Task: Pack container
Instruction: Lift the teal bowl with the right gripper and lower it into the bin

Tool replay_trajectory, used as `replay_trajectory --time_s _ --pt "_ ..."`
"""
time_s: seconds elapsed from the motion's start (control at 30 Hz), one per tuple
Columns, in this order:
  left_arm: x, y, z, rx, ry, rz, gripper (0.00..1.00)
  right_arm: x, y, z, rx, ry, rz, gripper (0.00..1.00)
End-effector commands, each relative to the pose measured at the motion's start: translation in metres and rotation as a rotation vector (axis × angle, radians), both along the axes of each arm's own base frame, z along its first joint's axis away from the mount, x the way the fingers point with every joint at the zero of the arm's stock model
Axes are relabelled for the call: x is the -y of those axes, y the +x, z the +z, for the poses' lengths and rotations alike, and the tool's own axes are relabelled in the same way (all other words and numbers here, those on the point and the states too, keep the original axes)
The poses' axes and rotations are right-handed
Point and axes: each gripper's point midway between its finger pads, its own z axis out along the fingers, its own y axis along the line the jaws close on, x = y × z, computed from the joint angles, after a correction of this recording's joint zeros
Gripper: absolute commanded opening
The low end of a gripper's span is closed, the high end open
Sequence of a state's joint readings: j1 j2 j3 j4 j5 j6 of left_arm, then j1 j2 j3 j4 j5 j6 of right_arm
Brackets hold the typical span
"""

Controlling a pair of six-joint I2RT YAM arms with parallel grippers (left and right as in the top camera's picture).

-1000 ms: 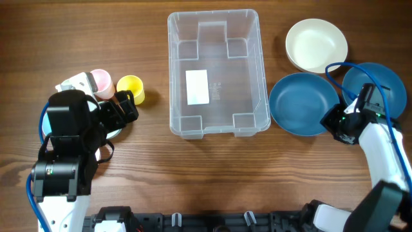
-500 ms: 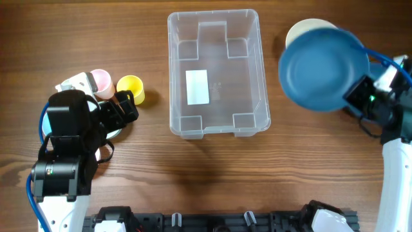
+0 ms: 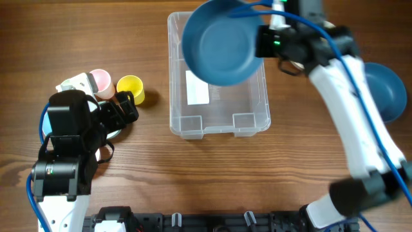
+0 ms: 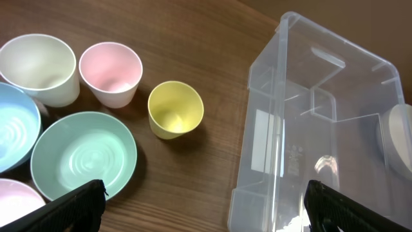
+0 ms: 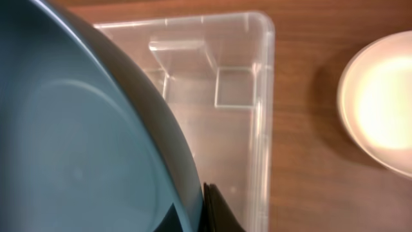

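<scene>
The container [image 3: 221,108] is a clear rectangular bin at the table's middle back, with nothing lying in it. It also shows in the left wrist view [image 4: 322,129] and the right wrist view [image 5: 238,77]. My right gripper [image 3: 262,40] is shut on the rim of a dark blue bowl [image 3: 222,42] and holds it in the air over the container's far half. In the right wrist view the bowl [image 5: 77,142] fills the left side, with the gripper [image 5: 207,209] pinching its edge. My left gripper [image 3: 125,106] is open and empty, left of the container [image 4: 206,212].
A second dark blue bowl [image 3: 386,90] sits at the right. A cream bowl [image 5: 380,103] lies right of the container. A yellow cup [image 4: 175,108], a pink cup [image 4: 111,72], a white cup [image 4: 38,67] and a green bowl [image 4: 84,154] stand at the left.
My right arm lifted the dark blue bowl off the table at the right and carried it left, to above the container. The left arm has not moved.
</scene>
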State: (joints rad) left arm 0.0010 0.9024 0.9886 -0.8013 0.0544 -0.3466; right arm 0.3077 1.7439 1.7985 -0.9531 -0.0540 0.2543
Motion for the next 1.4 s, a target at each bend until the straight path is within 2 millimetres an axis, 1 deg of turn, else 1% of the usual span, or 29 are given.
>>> replay_trajectory --time_s 0.0,0.03,0.17,0.23,0.33,0.4,0.43,0.5,0.53,0.57,0.6,0.63,0.67,0.7,0.73,0.77,0.83,0.87,0.93,0.97,1.03,1.07,1.1,1.13,1.17,1.23,1.27,1.33,1.37 --pt "0.003 0.002 0.007 0.017 -0.009 -0.012 1.0 -0.006 0.036 -0.049 -0.035 -0.062 -0.022 0.04" --pt "0.003 0.001 0.007 0.015 -0.009 -0.012 1.0 -0.009 0.044 -0.066 -0.052 -0.062 -0.029 0.04" --pt "0.003 0.001 0.006 0.011 -0.009 -0.012 1.0 -0.018 0.071 -0.118 -0.08 -0.065 -0.032 0.04" --pt "0.003 0.001 0.006 0.011 -0.01 -0.012 1.0 -0.02 0.077 -0.13 -0.083 -0.066 -0.031 0.04" --pt "0.003 0.0 0.006 0.008 -0.009 -0.012 1.0 -0.022 0.082 -0.135 -0.075 -0.059 -0.038 0.04" --pt "0.003 -0.001 0.005 0.004 -0.009 -0.012 1.0 -0.022 0.084 -0.134 -0.069 -0.057 -0.038 0.14" --pt "0.003 -0.001 0.004 0.002 -0.01 -0.012 1.0 -0.022 0.083 -0.134 -0.069 -0.057 -0.038 0.26" --pt "0.003 -0.002 0.003 -0.004 -0.009 -0.012 1.0 -0.021 0.082 -0.134 -0.074 -0.06 -0.036 0.36" --pt "0.003 -0.002 0.003 -0.004 -0.009 -0.012 1.0 -0.021 0.08 -0.132 -0.075 -0.061 -0.035 0.37" --pt "0.003 -0.002 0.003 -0.004 -0.009 -0.012 1.0 -0.02 0.079 -0.127 -0.071 -0.063 -0.035 0.38" --pt "0.003 -0.002 0.003 -0.004 -0.009 -0.012 1.0 -0.019 0.077 -0.117 -0.058 -0.062 -0.034 0.39" --pt "0.003 -0.002 0.003 -0.004 -0.009 -0.012 1.0 -0.018 0.075 -0.103 -0.038 -0.056 -0.035 0.44" --pt "0.003 -0.002 0.003 -0.004 -0.01 -0.012 1.0 -0.017 0.073 -0.09 -0.014 -0.051 -0.038 0.45" --pt "0.003 -0.002 0.003 -0.004 -0.009 -0.012 1.0 -0.012 0.071 -0.071 0.022 -0.053 -0.05 0.46" --pt "0.003 -0.002 0.003 -0.004 -0.01 -0.012 1.0 -0.003 0.068 -0.05 0.063 -0.067 -0.077 0.47" --pt "0.003 -0.002 0.003 -0.005 -0.01 -0.012 1.0 0.011 0.063 -0.025 0.11 -0.086 -0.123 0.47" --pt "0.003 -0.003 0.002 -0.009 -0.01 -0.012 1.0 0.038 0.054 0.008 0.162 -0.095 -0.235 0.51" --pt "0.003 -0.003 0.002 -0.011 -0.009 -0.012 1.0 0.061 0.046 0.027 0.184 -0.082 -0.33 0.55" --pt "0.003 -0.003 0.002 -0.012 -0.01 -0.012 1.0 0.092 0.035 0.039 0.173 -0.033 -0.462 0.58" --pt "0.003 -0.003 0.002 -0.012 -0.01 -0.012 1.0 0.108 0.029 0.038 0.149 -0.002 -0.538 0.58" --pt "0.003 -0.003 0.002 -0.012 -0.01 -0.012 1.0 0.141 0.016 0.027 0.068 0.064 -0.699 0.59" --pt "0.003 -0.003 0.002 -0.012 -0.01 -0.012 1.0 0.155 0.012 0.014 0.012 0.104 -0.757 0.6" --pt "0.003 -0.003 0.002 -0.012 -0.01 -0.012 1.0 0.166 0.01 0.0 -0.041 0.141 -0.789 0.63" --pt "0.003 -0.003 0.002 -0.012 -0.009 -0.012 1.0 0.183 0.008 -0.02 -0.095 0.173 -0.857 0.78" --pt "0.003 -0.003 0.002 -0.012 -0.01 -0.012 1.0 0.194 0.007 -0.034 -0.132 0.191 -0.916 0.83" --pt "0.003 -0.003 0.002 -0.012 -0.01 -0.012 1.0 0.206 0.008 -0.061 -0.191 0.215 -0.963 1.0" --pt "0.003 -0.003 0.002 -0.012 -0.01 -0.012 1.0 0.21 0.01 -0.074 -0.218 0.222 -0.969 0.99" --pt "0.003 -0.003 0.002 -0.012 -0.01 -0.012 1.0 0.221 0.01 -0.109 -0.295 0.202 -1.004 0.99" --pt "0.003 -0.003 0.002 -0.012 -0.01 -0.012 1.0 0.224 0.011 -0.121 -0.321 0.199 -1.022 0.99"
